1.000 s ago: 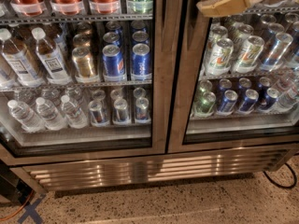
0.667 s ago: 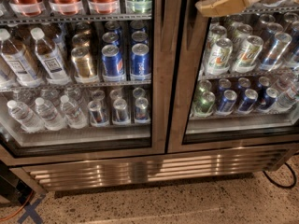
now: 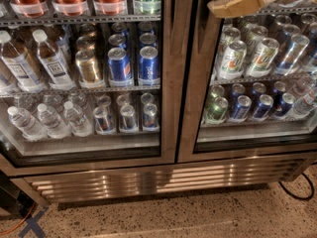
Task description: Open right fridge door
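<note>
Nothing moved: gripper (image 3: 237, 3) hangs before right fridge door (image 3: 200, 108), above 7UP cans (image 3: 233, 58).

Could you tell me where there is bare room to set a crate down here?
The speckled floor below the steel grille is bare between the orange cord, left, and black cable, right. Shelves behind both doors are packed. The gripper hangs high before the right fridge door.
</note>
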Motion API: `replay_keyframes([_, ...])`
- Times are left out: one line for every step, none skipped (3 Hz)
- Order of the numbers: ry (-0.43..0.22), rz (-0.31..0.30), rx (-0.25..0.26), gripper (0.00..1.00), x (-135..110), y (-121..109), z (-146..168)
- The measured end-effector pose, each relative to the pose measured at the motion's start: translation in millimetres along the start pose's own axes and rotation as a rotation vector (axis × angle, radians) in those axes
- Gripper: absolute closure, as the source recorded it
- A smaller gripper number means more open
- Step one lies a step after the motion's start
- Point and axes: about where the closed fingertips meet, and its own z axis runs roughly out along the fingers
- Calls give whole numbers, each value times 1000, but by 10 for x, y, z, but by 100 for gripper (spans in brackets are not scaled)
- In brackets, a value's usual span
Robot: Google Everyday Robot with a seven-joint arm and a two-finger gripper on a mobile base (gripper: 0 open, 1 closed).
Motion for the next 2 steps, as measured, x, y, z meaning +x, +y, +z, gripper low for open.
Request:
replay_keyframes([2, 0, 0, 100, 5, 0, -2])
replay_keyframes([2, 0, 0, 100, 5, 0, -2])
